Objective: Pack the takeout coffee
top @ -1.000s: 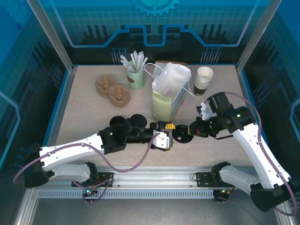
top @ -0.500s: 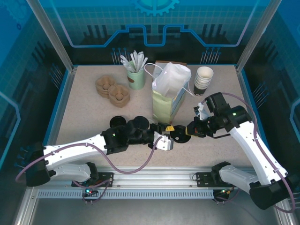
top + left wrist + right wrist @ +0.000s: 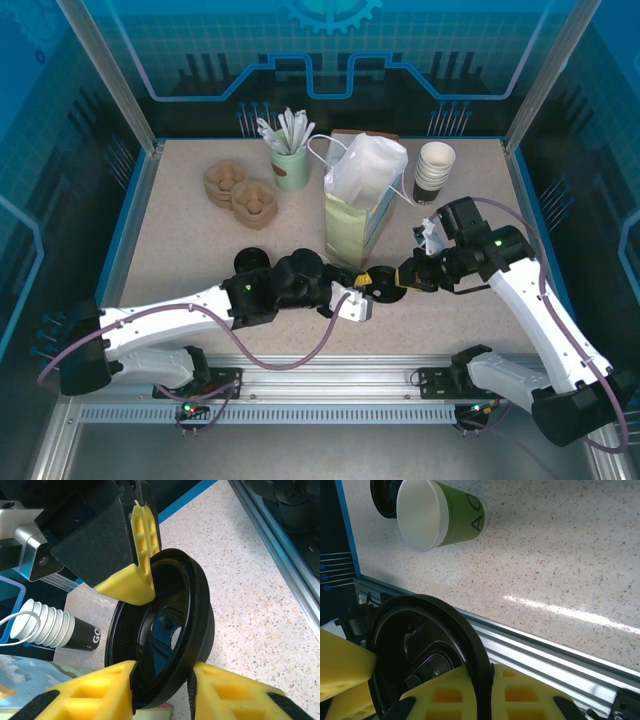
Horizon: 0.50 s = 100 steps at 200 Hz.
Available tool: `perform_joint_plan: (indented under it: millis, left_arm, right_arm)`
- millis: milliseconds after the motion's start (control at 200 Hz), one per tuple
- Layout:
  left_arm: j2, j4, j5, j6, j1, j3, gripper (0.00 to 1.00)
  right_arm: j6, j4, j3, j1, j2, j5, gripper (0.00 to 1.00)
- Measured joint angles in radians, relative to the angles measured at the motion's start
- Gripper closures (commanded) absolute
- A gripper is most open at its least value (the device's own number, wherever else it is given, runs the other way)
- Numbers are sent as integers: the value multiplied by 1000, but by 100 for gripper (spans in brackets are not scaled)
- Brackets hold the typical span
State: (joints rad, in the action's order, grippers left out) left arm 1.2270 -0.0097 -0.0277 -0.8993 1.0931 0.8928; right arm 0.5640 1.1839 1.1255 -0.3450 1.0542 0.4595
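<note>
On the near side of the paper bag [image 3: 355, 225], the left end effector [image 3: 364, 288] reaches in from the left to the black lid [image 3: 384, 284], which is held on edge. In the left wrist view its yellow fingers [image 3: 90, 695] straddle the lid's lower rim, one on each face and close against it. Whether they press on it cannot be told. Just right of the lid, also on the bag's near side, the right end effector [image 3: 401, 278] is closed tight on the lid's rim, its fingers [image 3: 535, 695] pinching the thin edge between them. The lid thus hangs between the two end effectors.

The takeout coffee cup [image 3: 457, 517] sits on the speckled worktop [image 3: 180, 250], its green side and a white round end turned toward the right wrist camera. It is well apart from the right end effector and lies beyond the lid. Whether it is upright or on its side is unclear, as is its place relative to the bag.

Far left of the bag lie two brown pulp carriers [image 3: 240, 190], overlapping. Just left of the bag's far corner, a mint-green cup [image 3: 291, 172] holds a bunch of white stirrers [image 3: 285, 130]. The bag stands upright, white at the top, and its inside cannot be seen. Right of it stands a stack of white-and-black cups [image 3: 433, 170], nested, with the top one's mouth facing up.
</note>
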Motion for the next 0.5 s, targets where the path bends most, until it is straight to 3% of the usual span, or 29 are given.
perform_joint_plan:
  millis: [130,275,355,500]
  left_arm:
    - [3,0,8,-2,3,0,74]
    - [19,-27,22,26,4,19,81]
    - [53,-84,25,66,4,72,87]
    - [85,-120,24,129,4,119,87]
  right_arm:
    - [0,0,-2,2,0,-3,98]
    - [-1,-3,-6,6,0,-3,75]
    - [-1,-8,-5,7,-1,-20,69]
    - [-5,-11,-5,28,-18,-38,62]
